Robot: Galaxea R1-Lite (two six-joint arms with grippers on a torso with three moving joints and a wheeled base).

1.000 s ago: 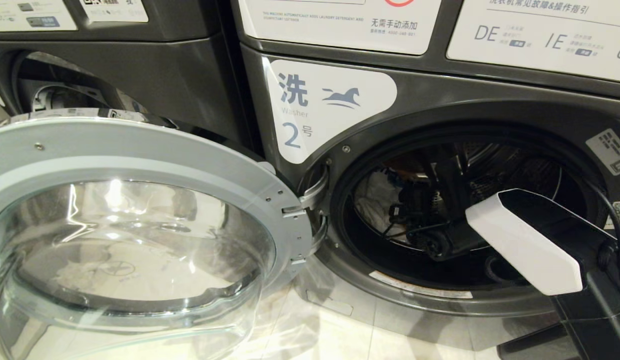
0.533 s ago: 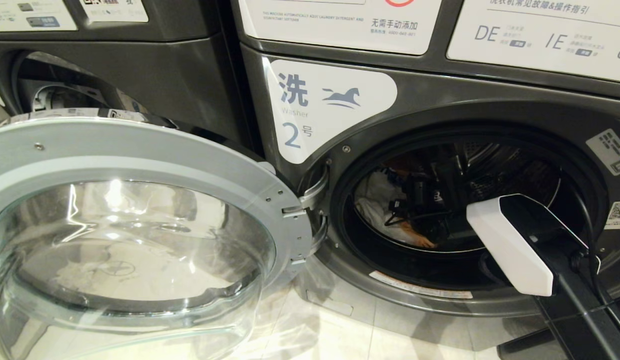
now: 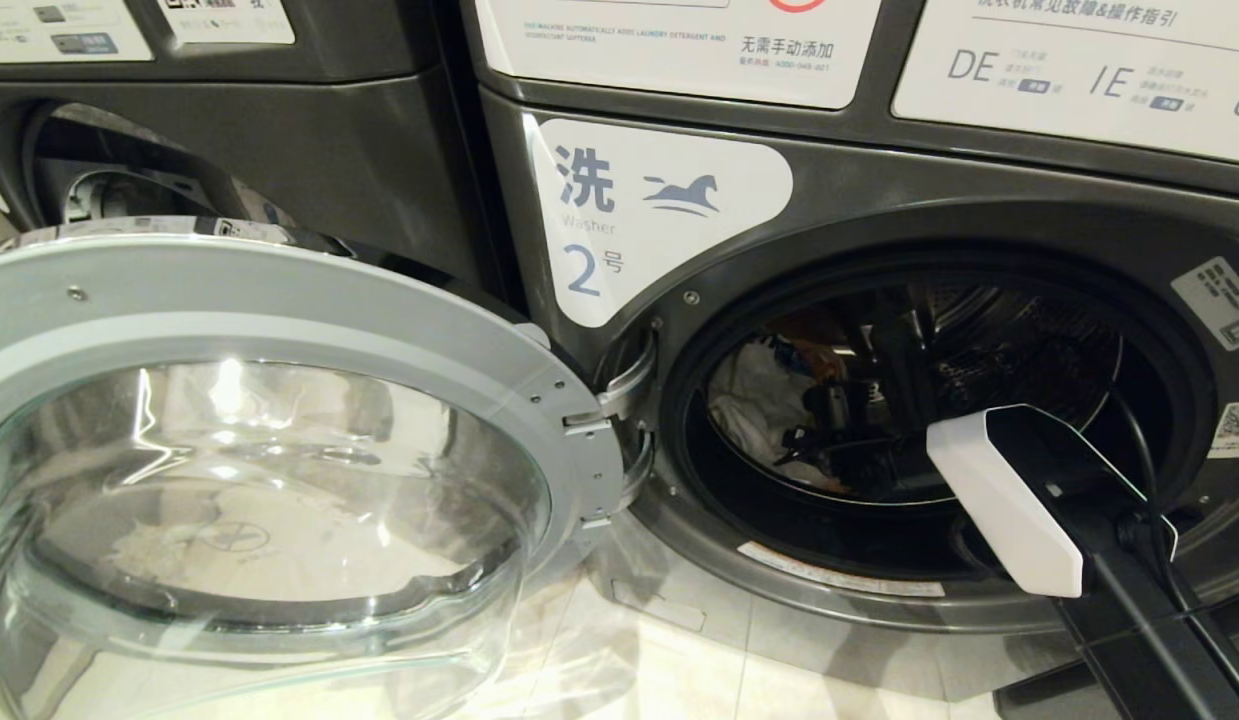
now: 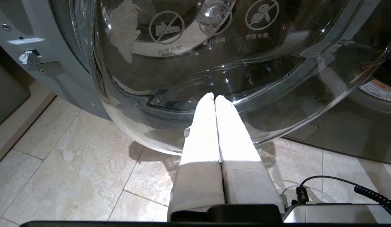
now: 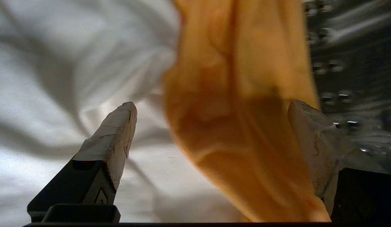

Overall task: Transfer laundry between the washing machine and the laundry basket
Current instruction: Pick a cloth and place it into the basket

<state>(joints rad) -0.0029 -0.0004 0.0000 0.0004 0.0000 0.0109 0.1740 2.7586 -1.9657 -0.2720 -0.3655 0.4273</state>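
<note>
Your right gripper (image 5: pixel 211 107) is inside the washing machine drum (image 3: pixel 1019 350), fingers spread wide with an orange garment (image 5: pixel 239 104) hanging between them — released, nothing pinched yet. White laundry (image 5: pixel 66 63) lies behind it, so straddling the orange fold probably singles it out. The door (image 3: pixel 279 300) is swung fully aside to clear the opening. Your left gripper (image 4: pixel 215 98) sits parked low by the door glass, fingers clenched on nothing. No basket in view.
</note>
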